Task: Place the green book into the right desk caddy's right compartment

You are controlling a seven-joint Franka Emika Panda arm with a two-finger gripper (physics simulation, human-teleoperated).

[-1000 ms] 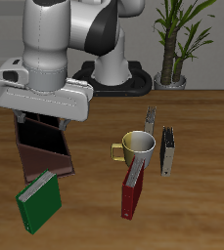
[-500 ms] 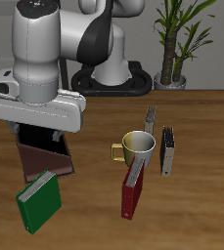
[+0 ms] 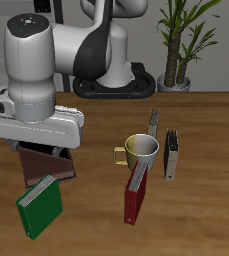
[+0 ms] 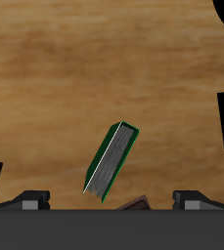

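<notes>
While arm hangs above right desk caddy [image 3: 48, 163], gripper [image 4: 112, 199] holds nothing, jaws spread wide. Green book [image 4: 111, 161] lies on table [image 4: 55, 88] in front of gripper, just beside caddy's sloped end panel.

yellow mug [image 3: 141, 152], dark red book [image 3: 136, 195] standing in front of it, grey-black books [image 3: 171, 156], potted plant [image 3: 178, 40]

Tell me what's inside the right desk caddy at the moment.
Cannot tell: the robot arm covers most of the long dark brown desk caddy; only its reddish-brown sloped end shows. The thin bright-green book lies outside on the table.
</notes>
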